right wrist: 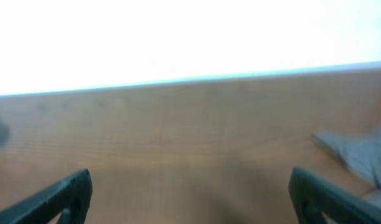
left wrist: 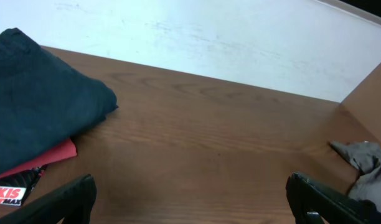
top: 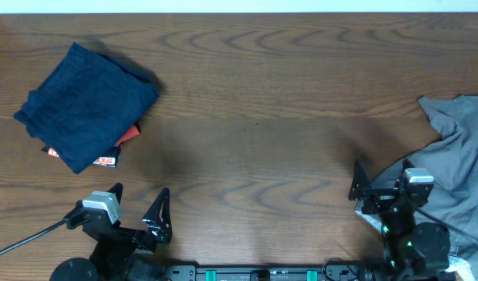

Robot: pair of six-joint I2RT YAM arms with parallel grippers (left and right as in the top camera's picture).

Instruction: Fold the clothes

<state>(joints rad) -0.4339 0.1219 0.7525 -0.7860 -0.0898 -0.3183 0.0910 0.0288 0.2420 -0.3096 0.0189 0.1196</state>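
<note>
A: L end effector [top: 139, 201]?
B: Jaws spread wide, nothing held. Hovers at 7 o'clock, well above table [top: 262, 94].
A: R end effector [top: 379, 183]?
B: Same, wide open and empty, at 5 o'clock, just beside grey garment [top: 461, 156].
A: Clothes?
B: Blue garment [top: 87, 105] folded at 10 o'clock, lying on red item [top: 128, 135] w/ printed label. Grey garment crumpled, unfolded, approx. 4 o'clock, partly out of view.
</note>
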